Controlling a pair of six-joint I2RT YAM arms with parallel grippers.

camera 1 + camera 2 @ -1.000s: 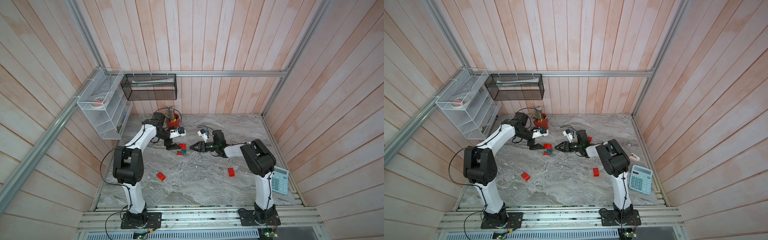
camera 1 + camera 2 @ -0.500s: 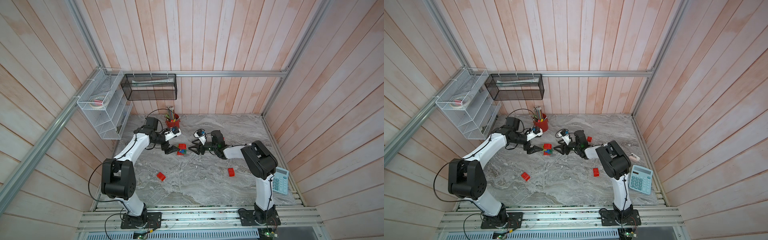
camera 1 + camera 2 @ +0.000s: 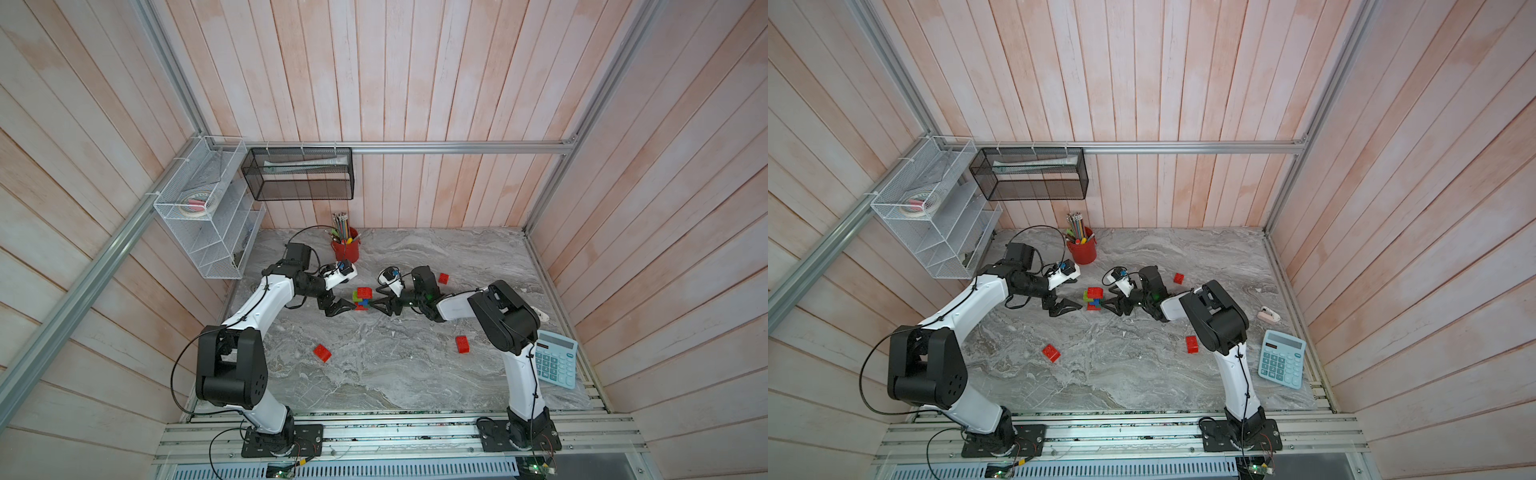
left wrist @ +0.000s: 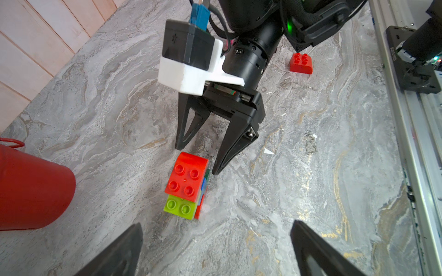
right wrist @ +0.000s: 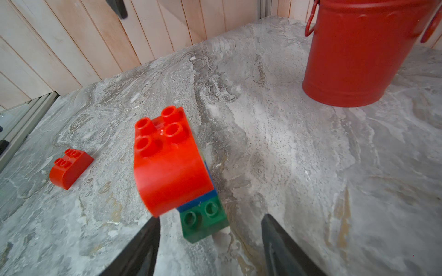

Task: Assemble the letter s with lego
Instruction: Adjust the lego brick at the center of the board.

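Lego already joined stands as one small stack [image 3: 362,298] near the middle of the marble table [image 3: 415,374]. It is upright, with a red top brick [image 4: 186,178] over a lime green brick [image 4: 180,208], a blue layer [image 5: 196,199] and a dark green brick [image 5: 203,222]. Its steps run along the line between the arms: the lime green brick juts toward the left gripper [image 3: 350,308], the dark green brick toward the right gripper [image 3: 373,306].

The stack sits squarely between the two claws, and the next move turns on that. The right gripper is the nearer. Its jaws are apart, tips low at the stack's foot with the dark green brick between them and gaps showing on either side in the right wrist view. Whether one tip grazes the brick I cannot tell; it clamps nothing. The left gripper stands a little off on the opposite side, jaws spread wide and empty, pointed at the stack.

One loose red brick [image 3: 322,352] lies toward the left arm's base, a second loose red brick [image 3: 462,344] beside the right arm, both well apart from the stack. By my reading the S is unfinished, and either arm must turn away from the stack to fetch its nearer brick. The red pencil cup [image 3: 346,253] stands behind the left gripper.
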